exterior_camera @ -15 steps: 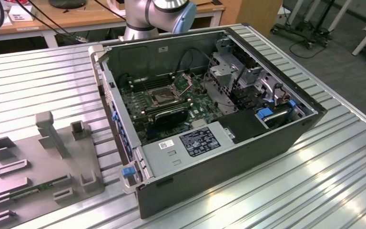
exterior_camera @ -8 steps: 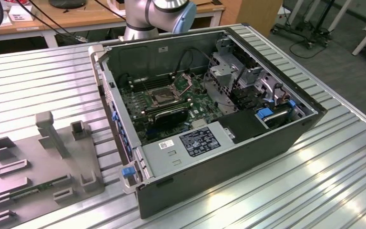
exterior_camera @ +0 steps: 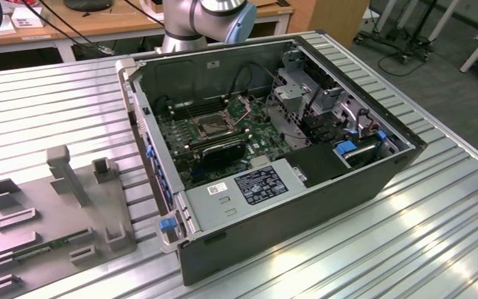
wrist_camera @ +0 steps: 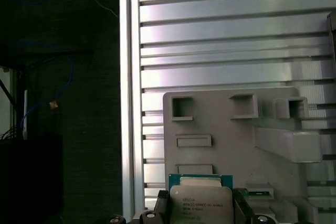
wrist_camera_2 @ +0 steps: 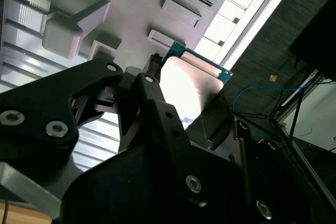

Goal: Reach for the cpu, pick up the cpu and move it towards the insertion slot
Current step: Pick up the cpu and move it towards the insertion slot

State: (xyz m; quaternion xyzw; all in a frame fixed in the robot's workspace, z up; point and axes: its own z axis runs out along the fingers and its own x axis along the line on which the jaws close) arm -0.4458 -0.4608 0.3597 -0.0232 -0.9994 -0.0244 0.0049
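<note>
One pincer grips one cpu (silvery top).

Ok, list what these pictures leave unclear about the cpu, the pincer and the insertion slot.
The cpu: first wrist view, the picture's edge cuts off part of it.
The pincer: second wrist view, its own black body hides one side of its grip.
The insertion slot: exterior view, too small to tell what lies in its dark centre.
</note>
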